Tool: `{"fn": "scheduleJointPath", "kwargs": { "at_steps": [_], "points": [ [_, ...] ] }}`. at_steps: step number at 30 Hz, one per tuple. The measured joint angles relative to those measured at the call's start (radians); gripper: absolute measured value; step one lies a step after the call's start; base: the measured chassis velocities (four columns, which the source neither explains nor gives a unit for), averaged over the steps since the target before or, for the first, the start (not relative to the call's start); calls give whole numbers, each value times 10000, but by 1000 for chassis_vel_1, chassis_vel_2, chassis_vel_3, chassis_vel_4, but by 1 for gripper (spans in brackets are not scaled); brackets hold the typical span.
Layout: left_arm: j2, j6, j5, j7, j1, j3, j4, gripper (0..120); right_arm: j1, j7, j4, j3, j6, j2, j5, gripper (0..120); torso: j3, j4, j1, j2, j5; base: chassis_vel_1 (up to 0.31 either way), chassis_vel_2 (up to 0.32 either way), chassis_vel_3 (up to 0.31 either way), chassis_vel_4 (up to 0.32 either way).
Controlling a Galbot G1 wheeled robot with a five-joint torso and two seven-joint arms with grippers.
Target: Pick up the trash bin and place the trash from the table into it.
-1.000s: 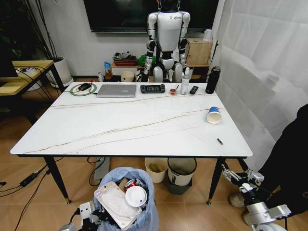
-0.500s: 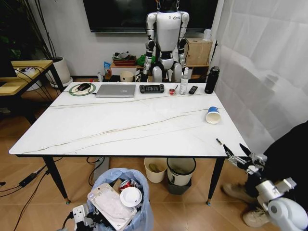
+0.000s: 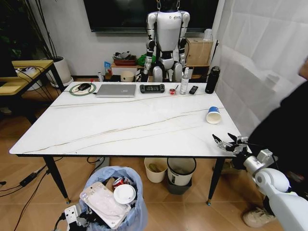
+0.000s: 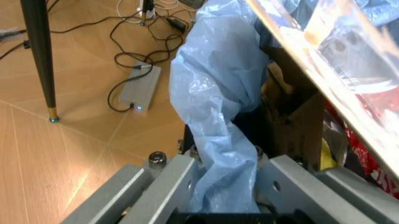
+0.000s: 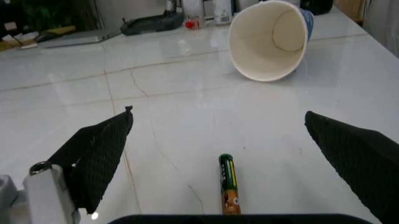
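Trash bin (image 3: pixel 113 199): low at left, below the near table (image 3: pixel 96 130) edge, shifted leftward since a second ago; bag pinched shut in left hand (image 4: pixel 224 186), already loaded with pouch, lid, can.
Right hand (image 3: pixel 226 143): moved from beside the table leg to the near right corner, fingers spread wide; pickup judged imminent.
Small battery (image 5: pixel 228 183): centred between the fingers in right wrist view, hidden from head view.
Blue paper cup (image 3: pixel 213 115): tipped over farther back, still uncollected.
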Motion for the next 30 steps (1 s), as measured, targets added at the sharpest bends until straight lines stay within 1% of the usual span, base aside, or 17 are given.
{"fn": "scheduleJointPath", "kwargs": {
  "at_steps": [11, 12, 13, 14, 16, 20, 21, 22, 23, 24, 26, 27, 29, 30],
  "points": [
    [-87, 17, 126, -13, -116, 158, 14, 0, 47, 25, -18, -218, -716, -275, -227, 99, -1, -1, 0, 0, -1, 0, 0, 0, 0],
    [-87, 21, 130, -17, -122, 172, 17, 0, 58, 13, -16, -249, -801, -285, -343, 93, -1, -1, 0, 0, 0, 0, 0, 0, 0],
    [-83, 21, 130, -19, -123, 171, 17, 0, 69, 7, -18, -252, -823, -285, -405, 91, -1, 0, 0, 0, 0, 0, 0, 0, 0],
    [-68, 22, 129, -20, -124, 162, 17, 0, 81, -10, -20, -252, -843, -292, -545, 85, -1, 1, 0, 0, -2, 0, 0, 0, 0],
    [-64, 22, 126, -21, -124, 158, 17, 0, 81, -14, -21, -252, -846, -294, -588, 83, -1, 1, 0, 0, -2, 0, 0, 0, 0],
    [-12, 29, 69, -23, -128, 128, 17, 0, -7, -8, -4, -202, -831, -343, -1027, 65, -3, 0, 0, 1, -5, 0, 0, 0, 0],
    [-7, 30, 61, -24, -131, 127, 17, 0, -16, -7, 0, -197, -829, -344, -1047, 63, -2, 0, -1, 1, -5, 0, 0, 0, 0],
    [17, 35, 40, -27, -139, 121, 17, 0, -58, -4, 26, -168, -818, -346, -1136, 56, -2, 0, -1, 1, -5, 0, 0, 0, 0],
    [17, 35, 40, -27, -139, 121, 17, 0, -58, -4, 26, -168, -818, -346, -1136, 56, -2, 0, -1, 1, -5, 0, 0, 0, 0],
    [32, 39, 26, -29, -142, 120, 17, 0, -84, -2, 45, -148, -813, -346, -1176, 53, -3, 0, -1, 1, -5, 0, 0, 0, 0],
    [64, 55, -2, -36, -152, 122, 11, 0, -165, 3, 111, -91, -808, -360, -1234, 43, -2, 1, -1, 1, -2, 0, 0, 0, 0],
    [107, 75, -39, -43, -172, 136, -12, 0, -295, 3, 208, -29, -800, -404, -1290, 30, -2, 1, -1, 1, -1, 0, 0, 0, 0],
    [136, 88, -66, -50, -180, 136, -18, 0, -354, 4, 253, -4, -800, -417, -1306, 26, -2, 0, -1, 1, -1, 0, 0, 0, 0],
    [158, 98, -86, -58, -188, 134, -19, 0, -401, 7, 295, 11, -797, -422, -1328, 19, -3, 1, -1, 1, -2, 0, 0, 0, 0]
  ]
}}
